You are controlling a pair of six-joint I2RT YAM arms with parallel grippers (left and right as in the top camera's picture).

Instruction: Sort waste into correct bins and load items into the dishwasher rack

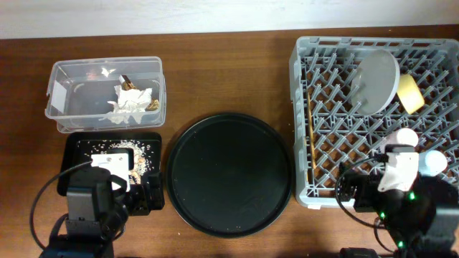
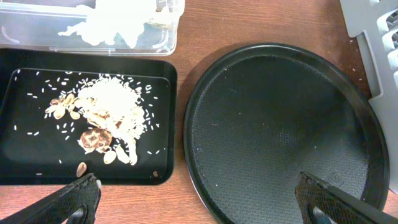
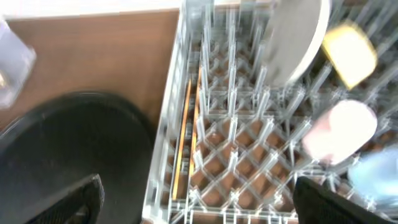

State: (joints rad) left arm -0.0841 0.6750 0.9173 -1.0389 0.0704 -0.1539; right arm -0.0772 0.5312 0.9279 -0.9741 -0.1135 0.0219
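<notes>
The clear tub [image 1: 106, 93] at the back left holds the crumpled tissue [image 1: 133, 100]. The shallow black tray [image 1: 79, 147] in front of it holds rice and food bits [image 2: 109, 112]. The grey rack [image 1: 301, 129] on the right holds the plate [image 1: 378, 80] upright, the yellow bowl [image 1: 410, 93], the pink cup [image 1: 403, 137], the blue cup [image 1: 433, 161] and the chopsticks [image 1: 311, 129] along its left side. My left gripper [image 2: 199, 202] is open and empty, between the black tray and the round tray. My right gripper [image 3: 202, 205] is open and empty over the rack's front left corner.
A large round black tray [image 1: 229, 173] lies bare in the middle of the wooden table, between the black tray and the rack. Both arm bases sit at the table's front edge.
</notes>
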